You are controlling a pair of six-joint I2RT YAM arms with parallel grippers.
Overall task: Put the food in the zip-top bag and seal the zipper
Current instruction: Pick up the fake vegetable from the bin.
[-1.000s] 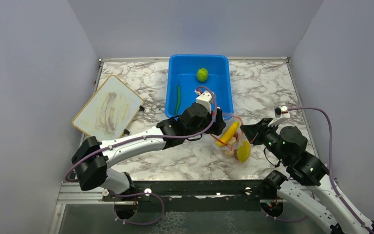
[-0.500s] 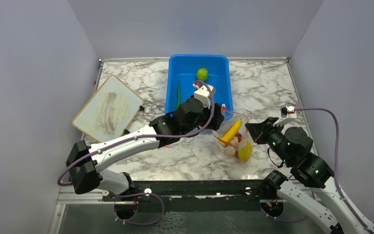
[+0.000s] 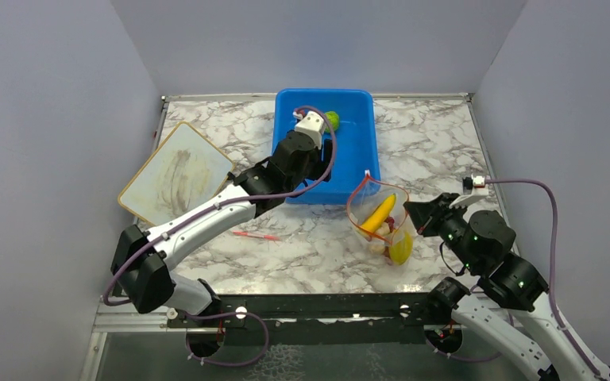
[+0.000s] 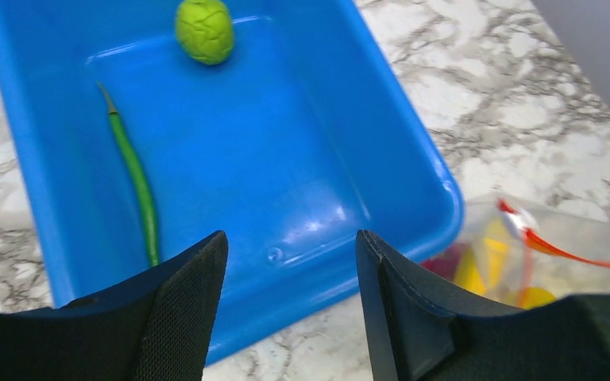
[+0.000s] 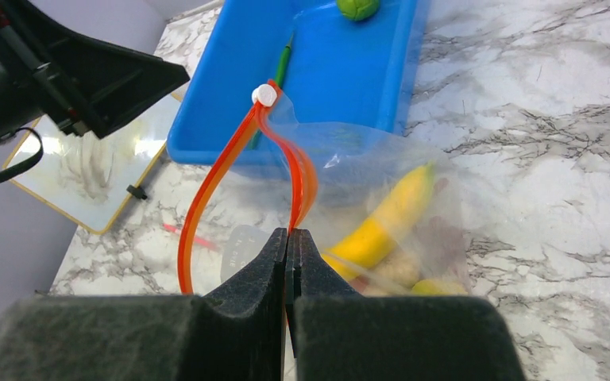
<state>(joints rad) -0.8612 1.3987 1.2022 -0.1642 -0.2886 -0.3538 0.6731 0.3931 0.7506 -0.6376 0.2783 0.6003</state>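
Zipper (image 5: 206, 189) clamped in right tool (image 5: 288, 234), seen wrist-side only; left tool (image 4: 291, 236) gapes near lime (image 4: 204, 29).

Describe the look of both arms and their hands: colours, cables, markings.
The left arm and right arm have white links between black joints. A purple cable loops along each. Green lights dot the right arm's joints. A white block sits at each wrist. The left hand and right hand have black wedge-shaped fingers; the left's show textured pads.
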